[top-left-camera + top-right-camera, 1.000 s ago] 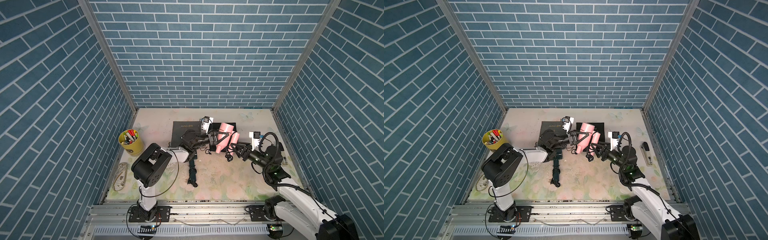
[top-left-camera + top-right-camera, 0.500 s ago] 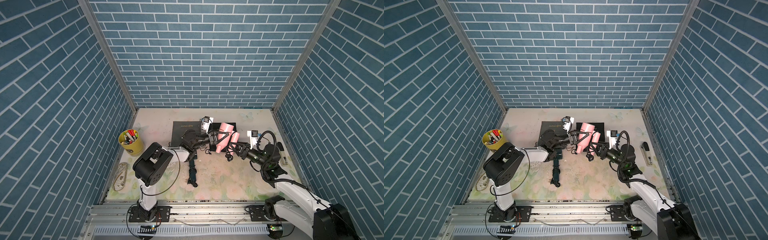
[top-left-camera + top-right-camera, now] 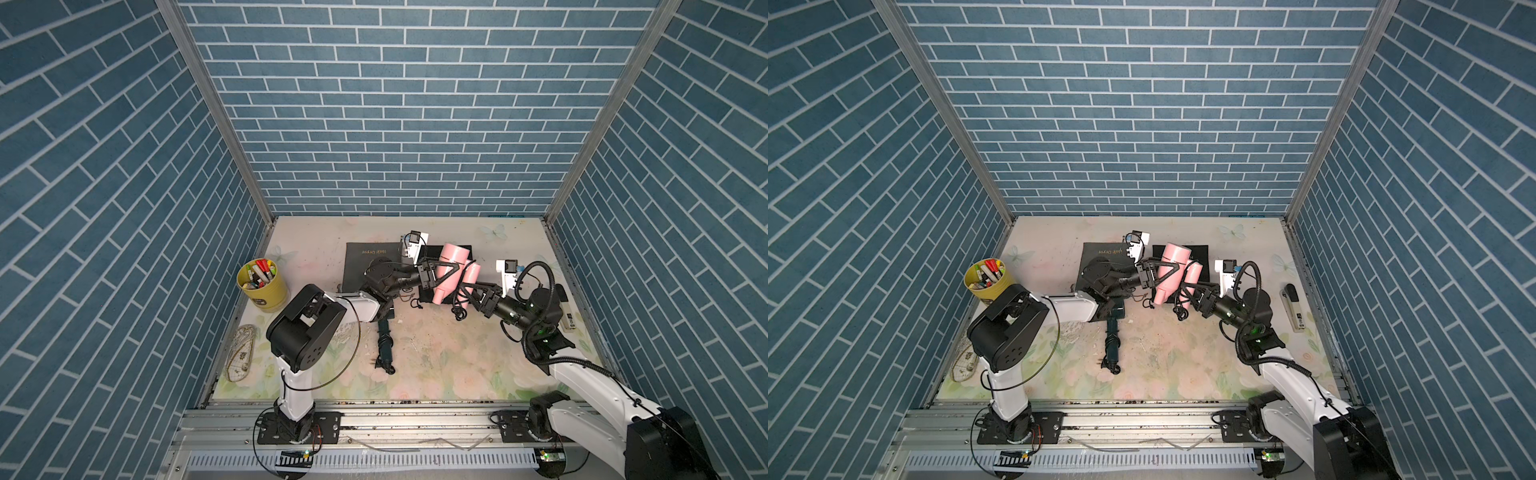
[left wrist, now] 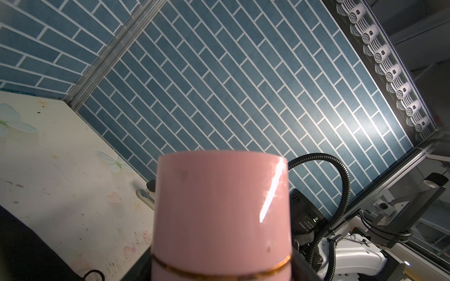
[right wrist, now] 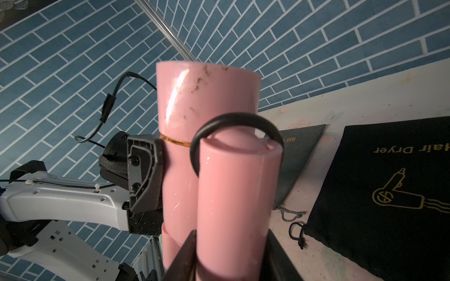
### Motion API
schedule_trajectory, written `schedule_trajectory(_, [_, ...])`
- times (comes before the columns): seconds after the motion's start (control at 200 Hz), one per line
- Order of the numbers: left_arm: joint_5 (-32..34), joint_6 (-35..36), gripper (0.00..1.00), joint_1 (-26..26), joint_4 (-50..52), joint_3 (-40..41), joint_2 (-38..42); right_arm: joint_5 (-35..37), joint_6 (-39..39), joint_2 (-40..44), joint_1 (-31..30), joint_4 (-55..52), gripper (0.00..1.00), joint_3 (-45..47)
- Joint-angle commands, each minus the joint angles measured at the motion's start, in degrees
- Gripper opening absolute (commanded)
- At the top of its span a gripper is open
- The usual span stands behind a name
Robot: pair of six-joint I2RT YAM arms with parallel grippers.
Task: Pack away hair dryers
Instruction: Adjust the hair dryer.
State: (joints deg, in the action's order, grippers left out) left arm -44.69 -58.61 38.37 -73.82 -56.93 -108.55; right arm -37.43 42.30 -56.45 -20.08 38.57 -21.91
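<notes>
Both top views show the pink hair dryer (image 3: 453,257) above the black pouch (image 3: 1201,252), left gripper (image 3: 446,272) clamping its barrel; the right wrist view shows the right gripper (image 5: 231,245) closed on its handle

Between the black fingers of the left gripper (image 3: 449,272), the pale pink hair dryer (image 3: 456,254) bore a thin gold band (image 4: 219,266). Beside the right gripper (image 3: 466,293) lay a black pouch (image 5: 389,231) with gold print. Near the left gripper was a grey pouch (image 3: 365,266). Nearer the robot's base than that gripper lay the dark teal hair dryer (image 3: 384,338). The table (image 3: 436,365) was cream with pastel flowers. The walls (image 3: 395,104) were blue brick with white joints.
</notes>
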Motion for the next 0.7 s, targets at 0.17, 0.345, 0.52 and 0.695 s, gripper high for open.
schedule_trajectory(0.17, [1.4, 5.4, 0.59, 1.0, 4.9, -0.8, 3.0, -5.0, 1.6, 1.5, -0.5, 3.5, 0.13, -0.9])
schedule_trajectory(0.345, [1.4, 6.2, 0.76, 1.0, 6.9, -0.8, 3.4, -4.5, 1.8, 2.2, -0.4, 3.1, 0.10, -0.5])
schedule_trajectory(0.52, [1.6, 7.7, 1.00, 0.9, 9.2, -0.6, 4.2, -3.9, 2.1, 3.8, 0.4, 2.0, 0.09, 0.2])
schedule_trajectory(0.695, [2.3, 9.5, 1.00, 0.3, 11.4, 0.2, 5.5, -4.2, 3.4, 6.4, 2.3, 1.2, 0.08, 1.5])
